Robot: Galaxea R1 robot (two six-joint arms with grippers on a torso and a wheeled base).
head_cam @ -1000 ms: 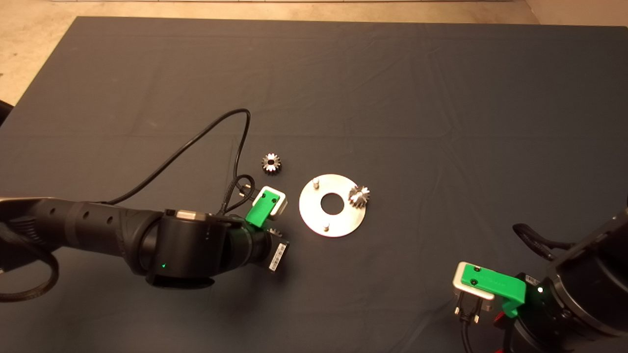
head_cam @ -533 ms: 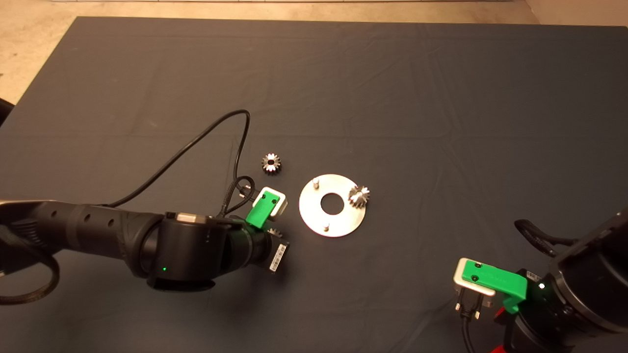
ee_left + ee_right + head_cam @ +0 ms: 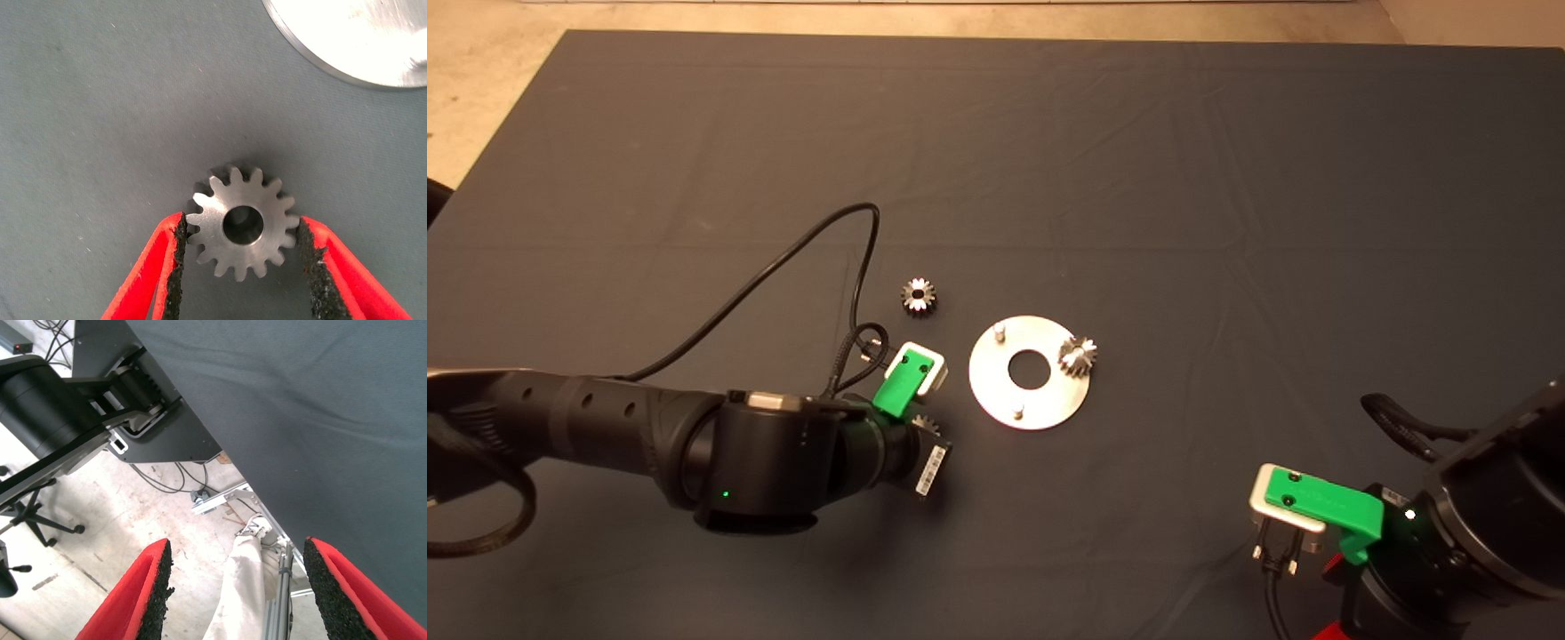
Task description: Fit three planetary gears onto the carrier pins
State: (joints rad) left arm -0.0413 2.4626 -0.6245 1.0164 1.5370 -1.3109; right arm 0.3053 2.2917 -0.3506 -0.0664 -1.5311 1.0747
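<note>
The shiny round disc [image 3: 996,387] lies mid-mat with two bare carrier pins [image 3: 1000,332] [image 3: 1017,411]. One planetary gear [image 3: 1079,356] sits at the disc's right rim, where a third pin would stand. A second gear [image 3: 918,295] lies loose on the mat to the disc's upper left. My left gripper [image 3: 923,431] is down over the third gear [image 3: 241,223], which lies flat on the mat just left of the disc [image 3: 353,40]. Its pads [image 3: 175,260] touch the gear's teeth on both sides. My right gripper [image 3: 1320,524] is parked at the lower right, open and empty [image 3: 237,550].
A black cable [image 3: 783,258] loops from the left wrist across the mat toward the loose gear. The right wrist view looks past the mat's edge [image 3: 220,453] at the floor, with a robot base, a chair leg and a cloth-covered frame.
The left arm has shifted slightly toward the near edge and settled over the gear. The right arm has stayed essentially where it was. The gears and the disc have not moved.
</note>
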